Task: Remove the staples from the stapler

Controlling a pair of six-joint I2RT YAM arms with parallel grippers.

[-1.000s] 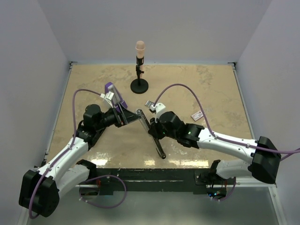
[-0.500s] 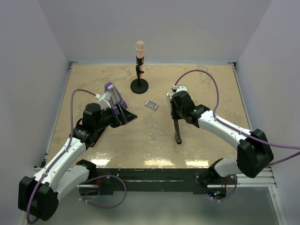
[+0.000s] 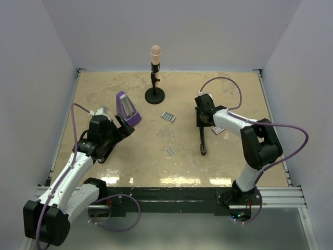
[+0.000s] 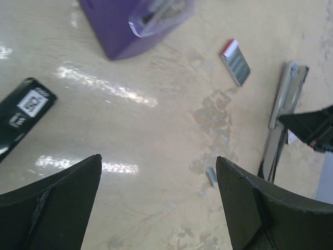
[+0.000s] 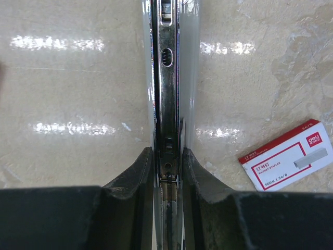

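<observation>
Now right gripper [image 5: 167,156] pinches stapler [image 5: 167,78], card [image 5: 285,155] beside; left gripper [image 4: 158,159] spread; staples [image 3: 167,116] between purple wedge [image 3: 127,107] and stapler.

The slim black desk stapler [image 3: 202,140] lies right of centre, its far end between the right gripper's [image 3: 200,123] fingers, with the small pink-and-white card [image 3: 217,129] just to its right. The flat silvery strip of staples [image 3: 167,116] lies to its left, and the purple wedge-shaped object [image 3: 127,107] stands further left.
</observation>
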